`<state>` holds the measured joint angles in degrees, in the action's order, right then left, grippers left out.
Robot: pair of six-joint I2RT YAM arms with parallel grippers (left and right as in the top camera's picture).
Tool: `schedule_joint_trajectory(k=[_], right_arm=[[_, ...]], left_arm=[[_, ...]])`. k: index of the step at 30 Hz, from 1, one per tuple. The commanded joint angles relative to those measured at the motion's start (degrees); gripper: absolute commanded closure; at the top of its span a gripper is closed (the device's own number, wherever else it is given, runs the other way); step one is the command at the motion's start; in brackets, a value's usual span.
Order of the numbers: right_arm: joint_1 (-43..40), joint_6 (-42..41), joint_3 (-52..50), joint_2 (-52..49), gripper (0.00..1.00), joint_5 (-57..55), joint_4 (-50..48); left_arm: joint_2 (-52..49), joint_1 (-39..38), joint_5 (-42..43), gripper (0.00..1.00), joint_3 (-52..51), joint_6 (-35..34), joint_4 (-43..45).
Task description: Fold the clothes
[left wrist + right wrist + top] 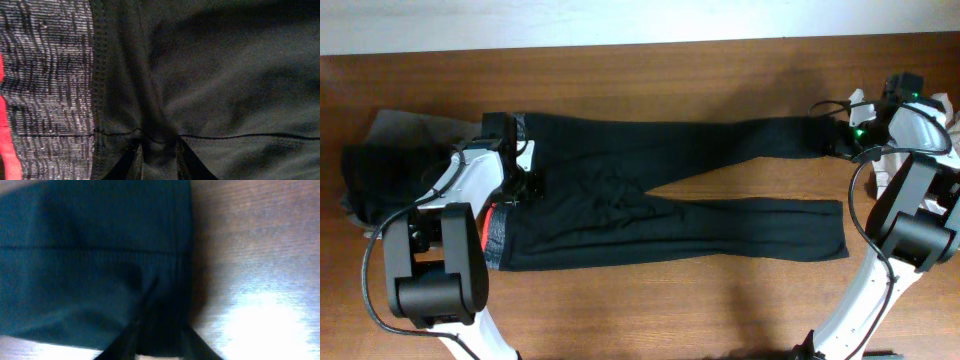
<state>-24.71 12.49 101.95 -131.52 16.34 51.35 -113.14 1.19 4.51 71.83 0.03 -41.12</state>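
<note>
Long black leggings lie flat on the wooden table, with the waistband at the left and both legs running right. The grey waistband shows a red-orange lining. My left gripper is down on the fabric just right of the waistband. In the left wrist view its fingers are part open at a pucker of black cloth. My right gripper is at the end of the far leg. In the right wrist view its fingers are closing on the cuff, which bunches toward them.
A pile of other grey and black garments lies at the left edge of the table. White crumpled material sits at the far right behind my right arm. Bare wood runs along the front.
</note>
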Motion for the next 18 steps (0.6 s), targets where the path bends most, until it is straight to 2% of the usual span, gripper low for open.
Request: schedule_joint_trajectory(k=[1, 2, 3, 7, 11, 16, 18], right_arm=[[0.31, 0.57, 0.02, -0.13, 0.89, 2.58, -0.98], [0.31, 0.57, 0.37, -0.13, 0.95, 2.54, -1.09], [0.31, 0.57, 0.76, -0.13, 0.96, 2.56, -1.20], [0.31, -0.94, 3.93, 0.48, 0.96, 3.41, 0.42], [0.28, -0.55, 8.35, 2.01, 0.96, 8.94, 3.17], [0.28, 4.61, 12.04, 4.26, 0.96, 17.75, 3.30], [0.28, 7.39, 12.50, 4.50, 0.96, 18.10, 3.19]], left_arm=[[-4.81, 0.09, -1.29, 0.77, -3.15, 0.72, 1.22], [-4.81, 0.09, -1.27, 0.77, -3.15, 0.72, 1.25], [-4.81, 0.09, -1.29, 0.77, -3.15, 0.72, 1.25], [-4.81, 0.09, -1.29, 0.77, -3.15, 0.72, 1.03], [-4.81, 0.09, -1.27, 0.77, -3.15, 0.70, 0.72], [-4.81, 0.09, -1.27, 0.77, -3.15, 0.70, 0.52], [-4.81, 0.11, -1.27, 0.77, -3.15, 0.70, 0.52]])
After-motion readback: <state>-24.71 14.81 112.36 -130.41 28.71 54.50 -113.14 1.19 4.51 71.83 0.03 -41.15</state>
